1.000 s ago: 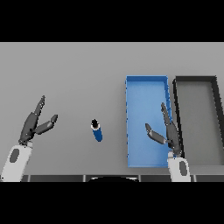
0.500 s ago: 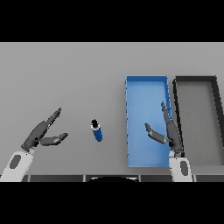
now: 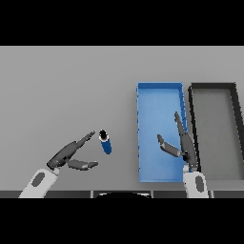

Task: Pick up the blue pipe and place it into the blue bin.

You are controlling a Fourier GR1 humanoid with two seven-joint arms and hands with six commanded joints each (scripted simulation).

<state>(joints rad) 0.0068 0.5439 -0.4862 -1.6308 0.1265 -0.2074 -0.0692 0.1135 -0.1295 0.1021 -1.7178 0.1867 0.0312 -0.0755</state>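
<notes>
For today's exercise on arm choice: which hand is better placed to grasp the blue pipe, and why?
Left. The left hand is open right beside the blue pipe, fingers pointing at it. The right hand hovers over the blue bin, farther from the pipe.

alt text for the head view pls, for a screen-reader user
The robot's left hand, fingers open, reaches toward a small blue pipe standing on the grey table, fingertips just short of it. To the right sit a blue bin and a dark bin side by side; the open right hand hovers over the blue bin.
</notes>
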